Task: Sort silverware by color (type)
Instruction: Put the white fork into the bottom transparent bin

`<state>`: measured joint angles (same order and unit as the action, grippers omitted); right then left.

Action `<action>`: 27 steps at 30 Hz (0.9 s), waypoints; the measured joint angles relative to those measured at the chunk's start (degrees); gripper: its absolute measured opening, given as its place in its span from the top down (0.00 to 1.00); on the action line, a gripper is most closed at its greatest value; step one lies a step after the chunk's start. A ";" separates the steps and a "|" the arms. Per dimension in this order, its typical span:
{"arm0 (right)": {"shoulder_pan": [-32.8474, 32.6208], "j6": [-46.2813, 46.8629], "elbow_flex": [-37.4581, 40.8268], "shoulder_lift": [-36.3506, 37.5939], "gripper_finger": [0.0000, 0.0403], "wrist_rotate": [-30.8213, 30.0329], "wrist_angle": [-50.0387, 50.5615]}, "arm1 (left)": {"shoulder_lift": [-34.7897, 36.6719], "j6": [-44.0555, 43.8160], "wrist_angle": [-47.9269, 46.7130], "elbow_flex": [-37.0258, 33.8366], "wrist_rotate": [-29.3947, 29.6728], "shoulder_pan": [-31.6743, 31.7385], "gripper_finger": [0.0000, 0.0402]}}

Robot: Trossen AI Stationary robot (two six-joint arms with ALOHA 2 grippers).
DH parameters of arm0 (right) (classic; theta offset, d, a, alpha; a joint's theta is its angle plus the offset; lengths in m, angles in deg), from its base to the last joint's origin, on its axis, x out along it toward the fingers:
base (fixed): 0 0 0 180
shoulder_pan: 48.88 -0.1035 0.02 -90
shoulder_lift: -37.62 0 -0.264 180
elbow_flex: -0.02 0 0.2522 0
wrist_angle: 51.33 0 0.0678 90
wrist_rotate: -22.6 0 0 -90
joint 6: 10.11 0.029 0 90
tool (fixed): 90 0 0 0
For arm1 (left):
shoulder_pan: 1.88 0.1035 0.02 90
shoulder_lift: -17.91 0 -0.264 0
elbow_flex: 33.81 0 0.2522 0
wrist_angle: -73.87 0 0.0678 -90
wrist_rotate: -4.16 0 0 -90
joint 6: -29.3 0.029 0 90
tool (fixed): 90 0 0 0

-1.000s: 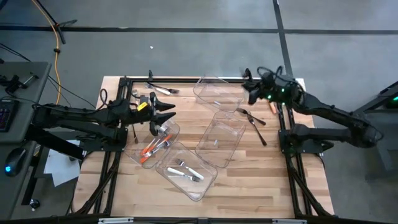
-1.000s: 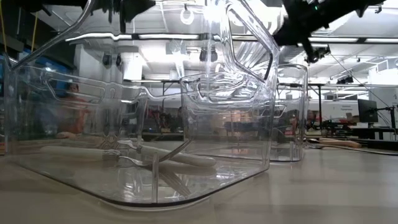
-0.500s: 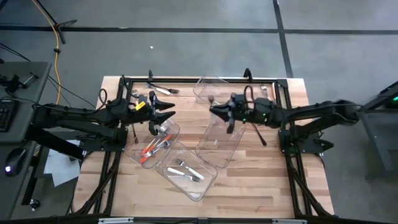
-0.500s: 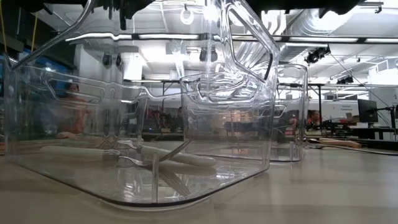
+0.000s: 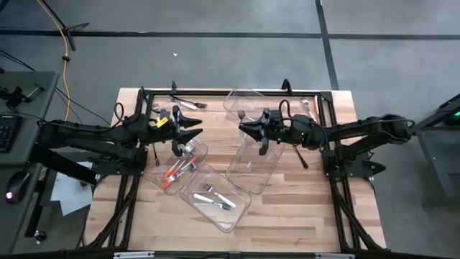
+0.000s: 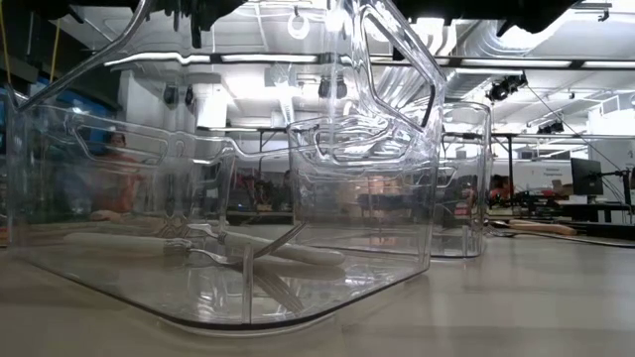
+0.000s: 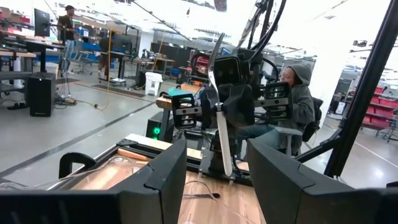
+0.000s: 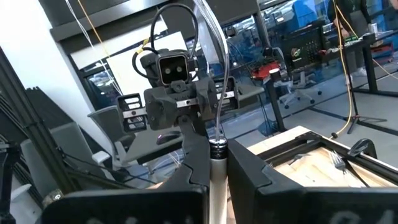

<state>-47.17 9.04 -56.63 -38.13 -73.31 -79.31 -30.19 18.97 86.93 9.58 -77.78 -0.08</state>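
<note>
- Silverware, sorted and unsorted, lies spread over the wooden table (image 5: 287,208). Places here are given from the middle clear bin (image 5: 256,163), going from the table's near edge to its far edge.
- Nearest, on the left arm's side of the middle bin, a clear bin (image 5: 214,196) holds the white-handled pieces (image 5: 215,199). In the low view this bin fills the foreground and pale handles (image 6: 189,245) lie on its floor.
- A little farther on that side, another bin (image 5: 175,169) holds the orange-handled pieces (image 5: 175,173).
- The left gripper (image 5: 188,129) hovers over that orange bin's far end. Its jaws are spread, with nothing between them.
- The right gripper (image 5: 247,126) hangs over the middle bin's far end. Its jaws are pressed onto a slim white handle (image 8: 216,163), a utensil (image 7: 219,118) held upright; I cannot tell its type.
- On the right arm's side of the middle bin, black silverware (image 5: 293,142) lies loose on the wood.
- Beyond the middle bin stands a fourth clear bin (image 5: 244,101).
- Farthest off, at the far left corner, more pieces (image 5: 185,103) lie on the table.
</note>
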 joint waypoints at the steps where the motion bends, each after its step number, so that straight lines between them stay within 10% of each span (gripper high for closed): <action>1: -0.01 0.03 0.00 0.00 0.97 0.00 0.01 | 0.00 0.02 0.00 0.00 0.00 0.00 0.61; 14: -8.25 0.10 -11.18 -3.86 0.97 3.04 23.03 | 0.00 0.02 0.02 0.00 2.03 0.00 0.61; 27: -20.04 15.54 -33.17 -27.14 0.97 -7.12 36.80 | 0.00 4.36 -0.04 0.00 2.84 0.07 0.61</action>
<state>-67.20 24.58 -89.80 -65.27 -80.43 -42.51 -30.19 23.33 86.89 9.58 -74.94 -0.01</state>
